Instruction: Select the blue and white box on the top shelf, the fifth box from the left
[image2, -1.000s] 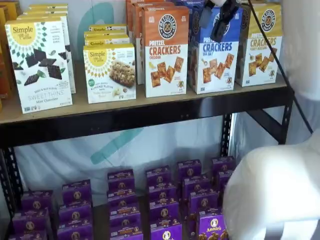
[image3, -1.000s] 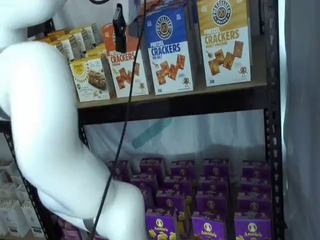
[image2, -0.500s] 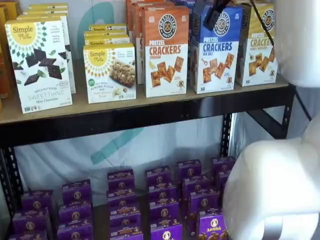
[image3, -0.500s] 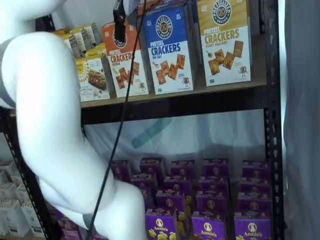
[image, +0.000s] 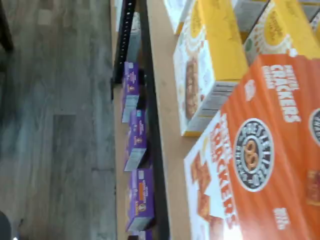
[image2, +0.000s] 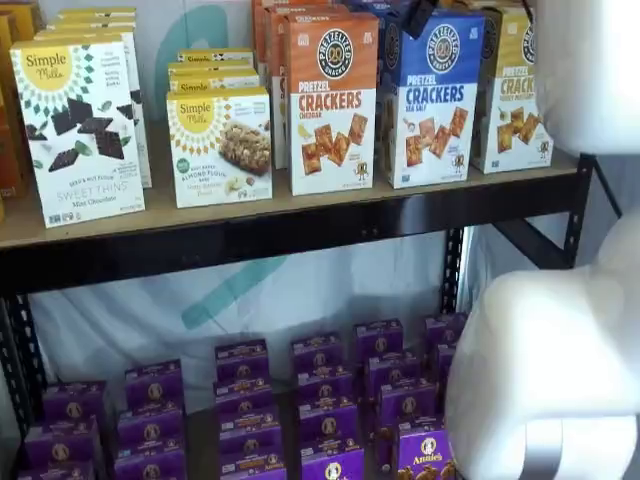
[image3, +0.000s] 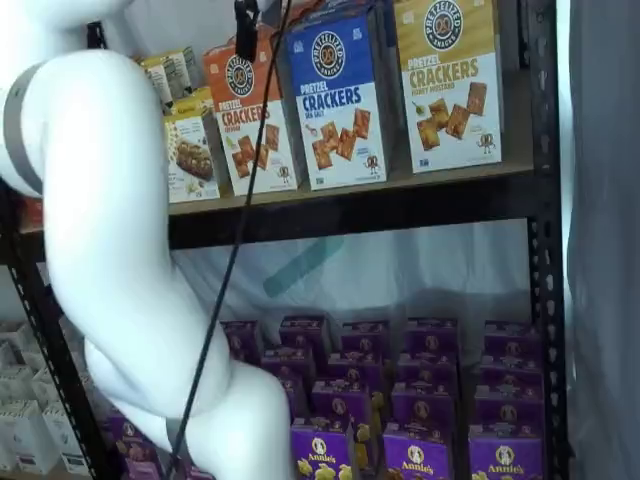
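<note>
The blue and white box (image2: 432, 100) stands upright on the top shelf (image2: 270, 206), between an orange-topped Cheddar box (image2: 332, 100) and a yellow-topped cracker box (image2: 515, 90). It shows in both shelf views (image3: 335, 95). My gripper (image2: 416, 15) hangs at the view's top edge, in front of the box's upper left corner. In a shelf view only black fingers (image3: 245, 30) and a cable show, with no gap to judge. The wrist view shows the orange box (image: 260, 160), not the blue one.
Simple Mills boxes (image2: 78, 125) fill the shelf's left part. Small purple boxes (image2: 320, 400) fill the lower level. My white arm (image3: 110, 250) covers the left of one shelf view and the lower right of the other (image2: 550, 380). A black upright (image3: 545, 250) stands at the right.
The gripper has risen from in front of the blue box's upper half to the view's top edge. The arm has shifted with it. The boxes have not moved.
</note>
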